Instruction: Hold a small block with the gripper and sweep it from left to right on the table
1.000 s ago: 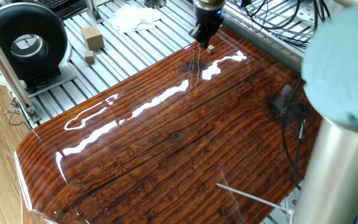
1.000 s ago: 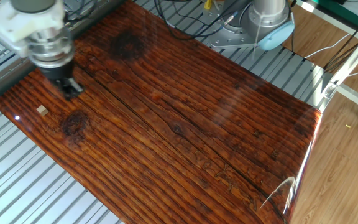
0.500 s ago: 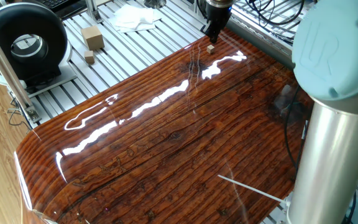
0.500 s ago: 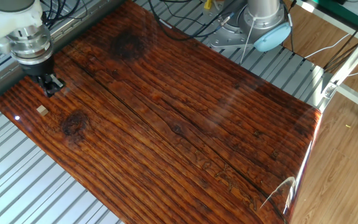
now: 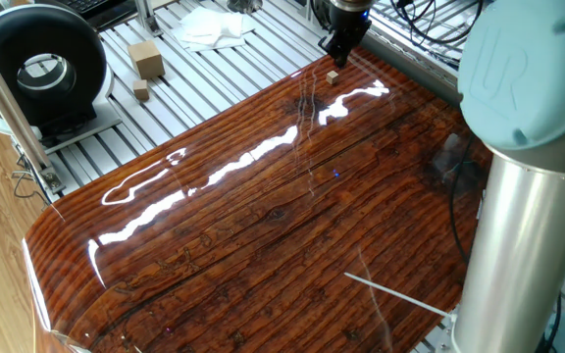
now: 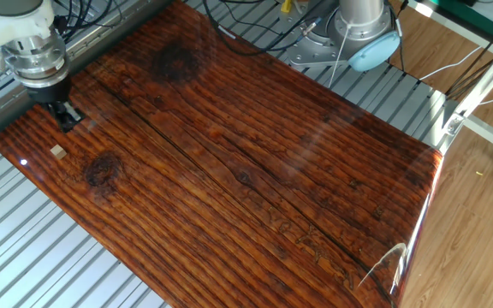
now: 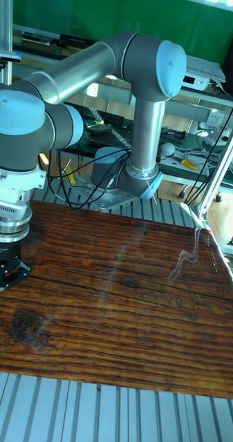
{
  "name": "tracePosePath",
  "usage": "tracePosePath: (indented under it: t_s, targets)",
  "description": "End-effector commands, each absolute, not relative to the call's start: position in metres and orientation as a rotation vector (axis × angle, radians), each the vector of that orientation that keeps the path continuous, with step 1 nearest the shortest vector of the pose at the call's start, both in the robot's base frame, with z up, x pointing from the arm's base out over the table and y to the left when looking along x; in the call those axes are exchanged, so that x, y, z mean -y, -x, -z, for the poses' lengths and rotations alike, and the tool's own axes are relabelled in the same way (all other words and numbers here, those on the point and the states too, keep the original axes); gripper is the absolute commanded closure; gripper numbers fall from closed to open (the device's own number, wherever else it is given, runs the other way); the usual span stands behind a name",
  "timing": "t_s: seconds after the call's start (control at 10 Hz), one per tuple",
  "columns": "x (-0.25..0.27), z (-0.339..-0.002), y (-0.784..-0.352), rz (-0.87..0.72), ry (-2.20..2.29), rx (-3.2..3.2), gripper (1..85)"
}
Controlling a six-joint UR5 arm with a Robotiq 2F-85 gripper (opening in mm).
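Observation:
The small block (image 5: 333, 76) is a tiny tan cube lying alone on the table (image 5: 263, 226) near its far corner. In the other fixed view the small block (image 6: 57, 151) sits close to the left edge of the table (image 6: 255, 171). My gripper (image 5: 340, 49) hangs just beyond the cube, low over the board's edge and apart from it. Seen from the other side, the gripper (image 6: 64, 117) is a short way past the block, fingers spread and empty. The tall view has the gripper (image 7: 5, 276) at the left edge of the table (image 7: 130, 311); the block is outside that picture.
On the grey slatted base beyond the board stand a big tan block (image 5: 146, 58), a smaller tan piece (image 5: 141, 91), a black round device (image 5: 42, 69) and a white cloth (image 5: 209, 26). The arm's column (image 5: 523, 226) rises at the right. Cables (image 6: 255, 26) lie near the arm's base (image 6: 362, 38).
The gripper has drifted from beside the block toward the board's far edge, most of it a second ago. The block has not moved.

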State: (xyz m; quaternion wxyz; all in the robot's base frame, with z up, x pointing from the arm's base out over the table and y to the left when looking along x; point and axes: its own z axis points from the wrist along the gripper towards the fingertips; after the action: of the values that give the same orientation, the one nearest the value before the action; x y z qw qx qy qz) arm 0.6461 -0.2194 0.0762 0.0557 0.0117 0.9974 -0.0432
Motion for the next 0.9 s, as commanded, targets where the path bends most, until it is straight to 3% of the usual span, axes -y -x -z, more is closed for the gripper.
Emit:
tracePosePath:
  t_s: [0.0,0.3,0.8]
  targets:
    - [0.236,-0.062,-0.661,0.062,-0.016,-3.004,54.7]
    - [0.266,-0.051,-0.673,0.068,0.011,-3.020,52.0]
    - [0.246,-0.047,-0.688,-0.017,-0.023,-3.001,48.7]
